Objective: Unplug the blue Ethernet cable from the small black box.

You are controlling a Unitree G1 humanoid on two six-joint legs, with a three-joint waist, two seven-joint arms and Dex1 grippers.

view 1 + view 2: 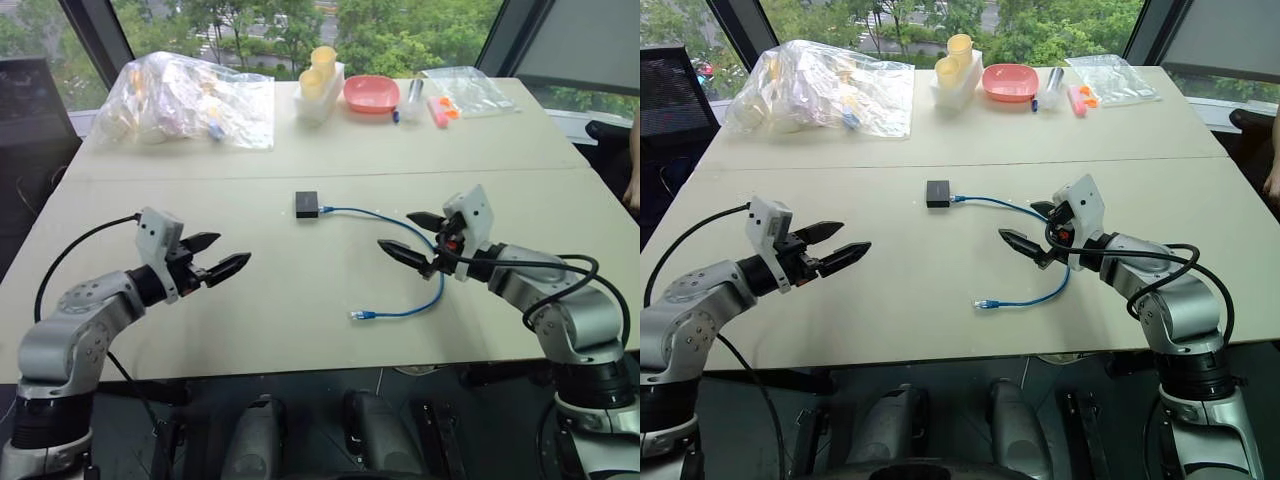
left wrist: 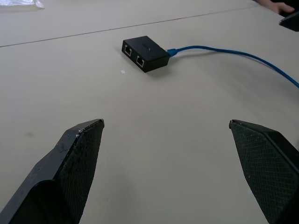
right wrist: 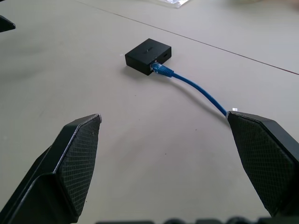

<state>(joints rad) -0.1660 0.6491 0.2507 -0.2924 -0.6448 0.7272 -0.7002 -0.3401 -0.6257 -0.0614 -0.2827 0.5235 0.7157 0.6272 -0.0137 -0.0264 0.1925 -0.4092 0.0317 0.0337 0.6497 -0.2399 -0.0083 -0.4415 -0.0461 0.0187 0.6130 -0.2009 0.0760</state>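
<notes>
The small black box [image 1: 306,204] lies flat at the middle of the table. The blue Ethernet cable [image 1: 437,290] is plugged into the box's right side [image 3: 160,70], runs right, passes under my right gripper and loops back to a free plug [image 1: 359,315] near the front edge. My left gripper [image 1: 210,256] hovers open over the table's front left, well short of the box. Over the cable's bend, to the right of the box, my right gripper [image 1: 411,236] is open and holds nothing.
At the table's far edge lie a clear plastic bag [image 1: 190,100] of items, a white holder with yellow cups [image 1: 321,80], a pink bowl [image 1: 371,94], small markers and another clear bag [image 1: 466,90]. A seam [image 1: 330,176] crosses the table behind the box.
</notes>
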